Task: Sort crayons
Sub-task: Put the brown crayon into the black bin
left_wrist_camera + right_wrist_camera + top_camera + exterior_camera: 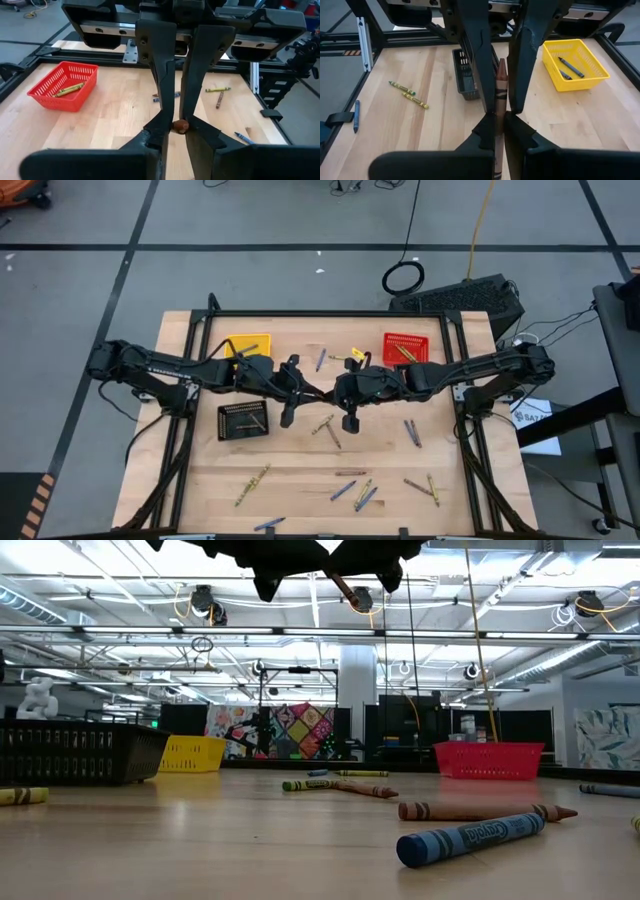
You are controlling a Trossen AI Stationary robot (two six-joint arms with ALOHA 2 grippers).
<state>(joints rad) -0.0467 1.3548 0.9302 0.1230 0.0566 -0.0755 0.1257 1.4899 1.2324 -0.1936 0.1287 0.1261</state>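
Even, bright indoor light; no harsh shadows.
Ceiling strip lights [300, 602] glare white in the low view, leaving the arms as black silhouettes. The table [300, 480] is evenly lit with faint shadows. Near the lens, the blue crayon [470, 837] looks slightly soft, perhaps out of focus.

Brown crayon [500, 85] held above mid-table.
My two grippers pinched it end to end; other crayons [345, 490] lay scattered.

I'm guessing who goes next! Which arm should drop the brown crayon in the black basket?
Left. The black basket sits right beside the left end effector; the right end effector, gripping the brown crayon, is farther away.
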